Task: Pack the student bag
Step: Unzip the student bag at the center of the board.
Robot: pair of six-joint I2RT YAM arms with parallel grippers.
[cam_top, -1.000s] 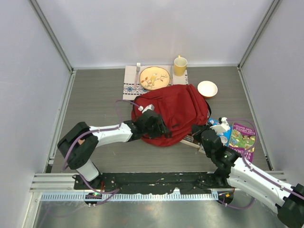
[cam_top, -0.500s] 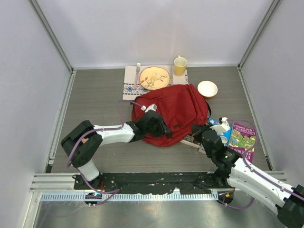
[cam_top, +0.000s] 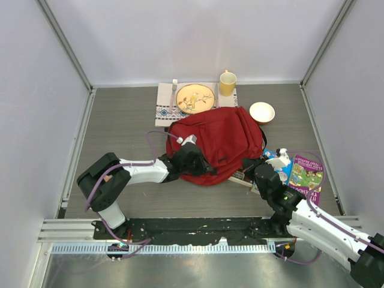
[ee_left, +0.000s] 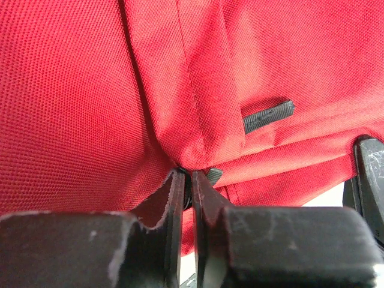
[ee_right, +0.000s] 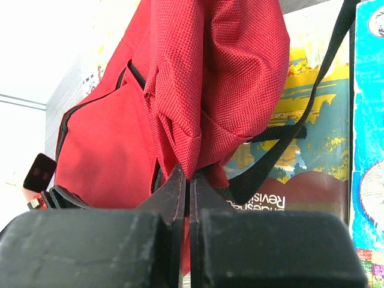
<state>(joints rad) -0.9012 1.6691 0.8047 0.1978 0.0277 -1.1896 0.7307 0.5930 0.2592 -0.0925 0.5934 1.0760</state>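
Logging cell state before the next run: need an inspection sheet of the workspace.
Surface: dark grey table, no spills seen.
Job's things: red bag lying mid-table.
Clutter: plate, fork and mug on a placemat at the far edge; bowl beside them; books right of the bag.
Grippers: left claw pinched on a bag zipper pull; right claw shut on bag fabric.
Cables: purple cables along both arms, no snag seen.
Surroundings: white walls; metal rail at the near edge.

free: bare tabletop [cam_top: 120, 126] left of student bag [cam_top: 225, 138] | blocked: plate [cam_top: 195, 98], mug [cam_top: 227, 84], bowl [cam_top: 261, 112] behind; books [cam_top: 306, 173] right
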